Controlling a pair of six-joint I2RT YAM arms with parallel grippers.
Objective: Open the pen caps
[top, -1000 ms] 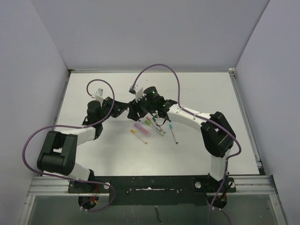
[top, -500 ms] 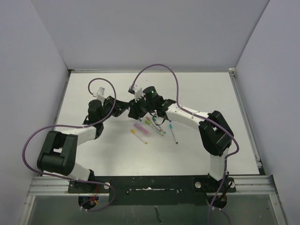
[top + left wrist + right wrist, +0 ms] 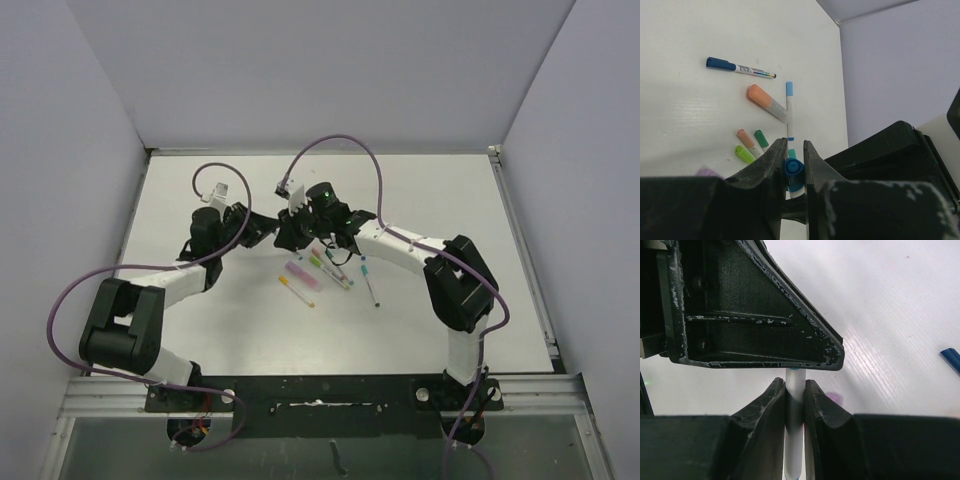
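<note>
My right gripper (image 3: 794,385) has just squeezed shut on the thin white pen barrel (image 3: 793,450). My left gripper (image 3: 792,146) still pinches the blue cap (image 3: 793,168) of the same pen. The pen sits between the two grippers near the middle of the table (image 3: 440,200), close to the other pens (image 3: 330,268), and I think both ends are held now, so pulling them apart should pop this cap off.
</note>
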